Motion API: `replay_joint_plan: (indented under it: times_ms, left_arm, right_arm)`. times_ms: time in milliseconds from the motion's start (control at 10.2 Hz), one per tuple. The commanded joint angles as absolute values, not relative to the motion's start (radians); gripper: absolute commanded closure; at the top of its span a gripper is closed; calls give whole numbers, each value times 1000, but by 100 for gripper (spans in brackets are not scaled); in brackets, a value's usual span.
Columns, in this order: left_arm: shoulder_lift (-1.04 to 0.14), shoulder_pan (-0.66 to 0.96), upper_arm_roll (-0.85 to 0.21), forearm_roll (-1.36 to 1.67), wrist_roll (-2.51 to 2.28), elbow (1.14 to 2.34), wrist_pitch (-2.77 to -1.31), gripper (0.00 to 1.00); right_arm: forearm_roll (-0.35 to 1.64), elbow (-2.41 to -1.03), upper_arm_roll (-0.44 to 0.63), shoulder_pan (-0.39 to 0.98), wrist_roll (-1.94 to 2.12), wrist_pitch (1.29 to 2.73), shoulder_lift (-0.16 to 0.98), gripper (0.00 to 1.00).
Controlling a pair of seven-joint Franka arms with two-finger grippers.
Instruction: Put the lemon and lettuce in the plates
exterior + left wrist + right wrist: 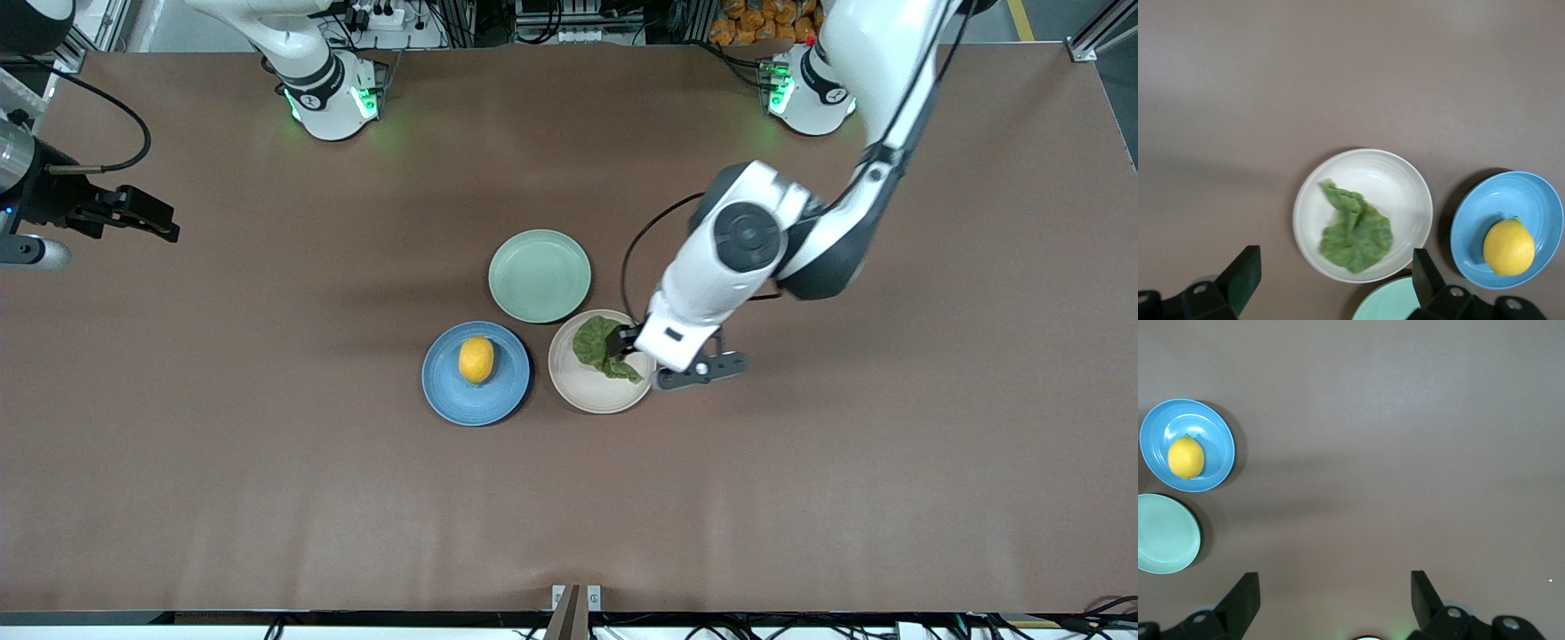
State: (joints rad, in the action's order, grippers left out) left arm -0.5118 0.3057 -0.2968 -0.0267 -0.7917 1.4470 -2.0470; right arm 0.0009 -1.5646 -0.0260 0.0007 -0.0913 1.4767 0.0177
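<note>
White left arm bent | left pincer (628, 342) released over lettuce (605, 348) | right pincer (142, 216) released, waiting

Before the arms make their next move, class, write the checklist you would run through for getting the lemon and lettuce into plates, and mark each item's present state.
1. Lemon lies in the blue plate: ok.
2. Lettuce lies in the beige plate: ok.
3. Left gripper has open jaws, holding nothing, over the beige plate: ok.
4. Right gripper is open, waiting over bare table at the right arm's end: ok.
5. Green plate holds nothing: ok.
</note>
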Motion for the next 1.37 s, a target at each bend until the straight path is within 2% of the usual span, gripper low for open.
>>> replay_joint_plan:
  times_ms: [0, 293, 489, 685, 1272]
  left_arm:
    - [-367, 206, -302, -25, -593, 1486, -1865, 0]
    - [-224, 74, -305, -15, -432, 1526, -1743, 0]
    - [-110, 19, -305, -12, -345, 1629, -1733, 0]
    - [-20, -18, -305, -9, -322, 1658, -1721, 0]
    - [47, -97, -299, 9, -229, 1654, -1681, 0]
  right_arm:
    - [-12, -1617, -23, 0, -51, 1493, -31, 0]
    - [-35, -1615, -20, -5, -34, 1519, -28, 0]
    - [-37, -1615, -20, -2, -29, 1520, -28, 0]
    - [-41, -1615, -20, -2, -29, 1520, -26, 0]
    - [-41, -1615, -21, 0, -29, 1545, -23, 0]
